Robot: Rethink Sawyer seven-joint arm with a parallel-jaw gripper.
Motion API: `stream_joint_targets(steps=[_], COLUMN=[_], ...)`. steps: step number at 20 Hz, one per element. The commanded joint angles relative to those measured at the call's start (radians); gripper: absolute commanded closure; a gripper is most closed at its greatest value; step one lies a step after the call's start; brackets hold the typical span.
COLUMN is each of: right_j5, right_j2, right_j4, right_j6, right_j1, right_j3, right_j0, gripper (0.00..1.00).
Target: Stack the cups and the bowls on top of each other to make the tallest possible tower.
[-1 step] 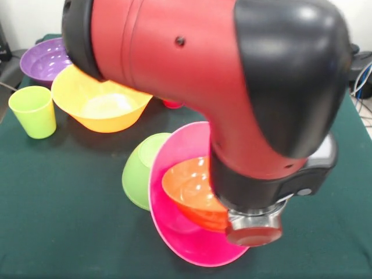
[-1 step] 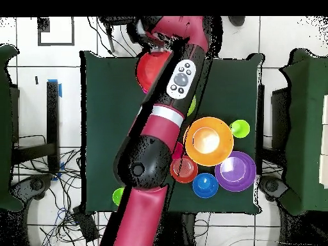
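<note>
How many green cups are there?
2. One green cup stands beside the yellow bowl; the other peeks out beside the arm at the table's edge. The arm may hide more.

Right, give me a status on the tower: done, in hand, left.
Done: the pink bowl leans steeply against the lime green bowl, so two pieces are together but tilted. In hand: the arm hangs over that stack, holding the orange bowl by its rim. Left: the yellow-orange bowl, purple bowl, blue bowl, small dark orange bowl and a light green cup stand loose on the table.
</note>
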State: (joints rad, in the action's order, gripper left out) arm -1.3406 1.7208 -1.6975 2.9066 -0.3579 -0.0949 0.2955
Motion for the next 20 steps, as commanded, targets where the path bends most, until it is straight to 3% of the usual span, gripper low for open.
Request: stream_joint_targets(steps=[1,13,20], right_j5=[-0.097,-0.052,-0.044], right_j2=[0.005,-0.008,-0.058], right_j4=[0.091,0.107,0.168], right_j6=[0.037,0.036,0.013], right_j1=[0.045,0.032,0.028], right_j3=[-0.028,-0.033,-0.071], right_j0=[-0.056,-0.057,-0.070], gripper=[1.00,1.00,1.00])
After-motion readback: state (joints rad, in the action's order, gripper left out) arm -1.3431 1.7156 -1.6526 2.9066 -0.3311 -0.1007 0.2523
